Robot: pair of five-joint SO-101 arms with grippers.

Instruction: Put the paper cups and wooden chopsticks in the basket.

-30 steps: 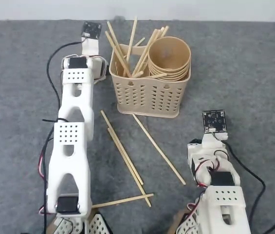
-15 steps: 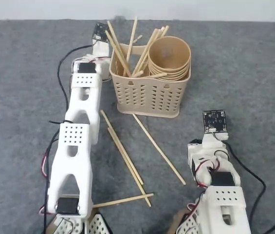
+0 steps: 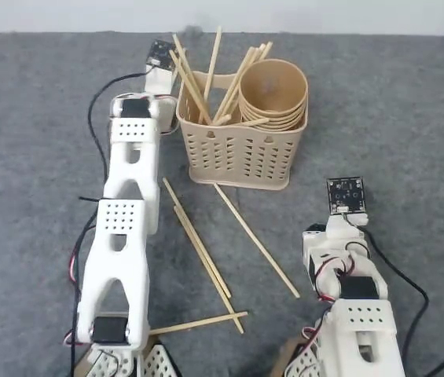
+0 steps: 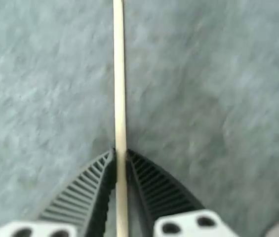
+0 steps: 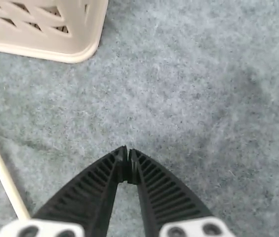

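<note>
Beside the beige slotted plastic basket (image 3: 241, 157), your left gripper (image 4: 121, 154) clamps a thin pale wooden chopstick (image 4: 119, 74) — let go early and it likely tips outside the rim. Nested brown paper cups (image 3: 273, 90) sit inside the basket; your right gripper (image 5: 128, 157), in front of it, is pinched closed on nothing.

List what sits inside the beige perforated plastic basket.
In the basket, a stack of tan paper cups fills the right side; a bundle of wooden chopsticks leans on the left. The chopsticks' lower ends and the basket floor are covered.
</note>
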